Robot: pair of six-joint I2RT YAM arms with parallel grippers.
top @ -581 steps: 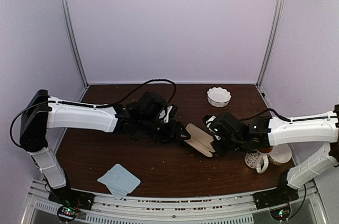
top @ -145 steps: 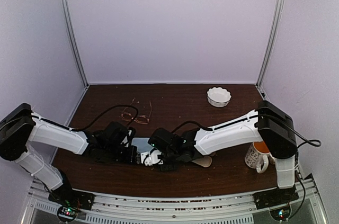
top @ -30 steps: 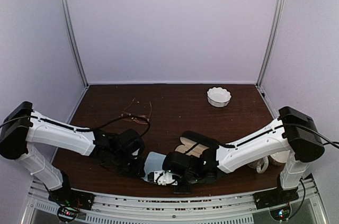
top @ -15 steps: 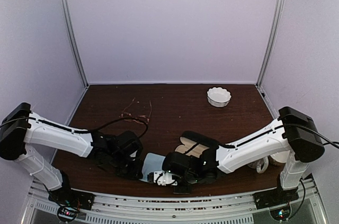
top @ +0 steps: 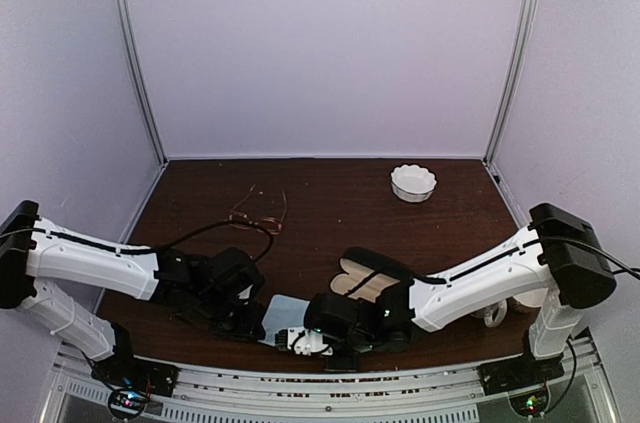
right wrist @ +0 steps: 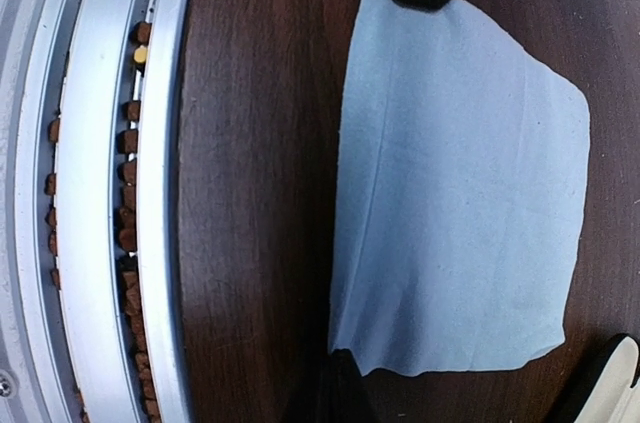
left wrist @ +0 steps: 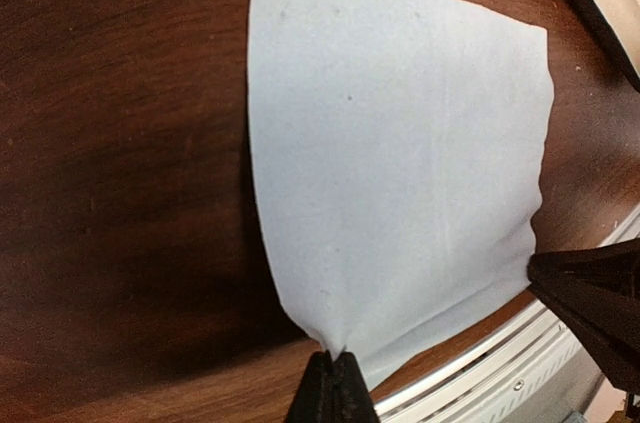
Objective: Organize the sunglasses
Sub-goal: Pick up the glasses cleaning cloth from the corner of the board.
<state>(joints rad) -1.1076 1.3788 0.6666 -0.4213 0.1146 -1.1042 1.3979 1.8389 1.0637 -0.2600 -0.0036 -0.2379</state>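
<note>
My left end effector (left wrist: 335, 381) and right end effector (right wrist: 337, 375) each pinch a corner of the light-blue square cloth (top: 284, 314). The reddish-copper wire sunglasses (top: 258, 215) lie at twelve o'clock, nearer the left.

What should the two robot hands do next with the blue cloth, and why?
Probably raise both pinched corners a little, together. The left gripper and the right gripper are each shut on a near corner of the blue cloth, which lies flat at the front of the table. Lifting evenly should keep it from bunching or twisting.
</note>
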